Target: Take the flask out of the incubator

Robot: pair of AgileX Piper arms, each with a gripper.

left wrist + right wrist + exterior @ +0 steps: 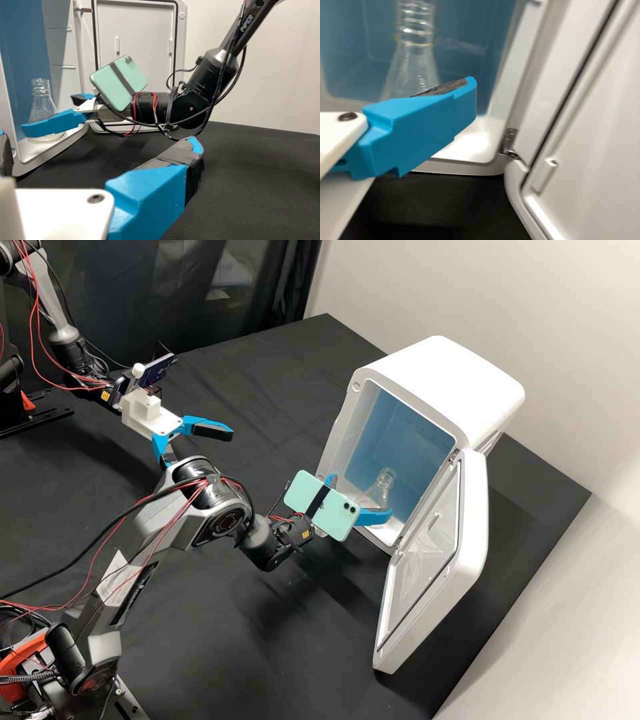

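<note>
The step in hand looks like the reach for the grasp. Your right hand (363,497) is at the mouth of the incubator (453,373), its two blue fingers spread apart and holding nothing. The flask (383,483) stands upright on the incubator's floor, just inside the opening. One finger lies low in front of the flask's base and the other sits higher on the far side. I cannot tell whether either finger touches it.

Your left hand (193,445) hangs well away from the incubator, over the black surface (267,373). Its fingers are wide open and it holds nothing.

By my judgement, the next move calls for easing the right hand in until the flask sits squarely between the fingers. Then close gently and draw straight back out past the door (433,553), which is swung fully open beside the mouth.

The flask is clear and cone-shaped, wide at the base, with a narrow ridged neck and no cap. Its smooth, sloping walls may slip, so a low grip near the base could be steadier. The incubator is a glossy white box with rounded corners and a smooth pale blue lining. The surface is matte black.
</note>
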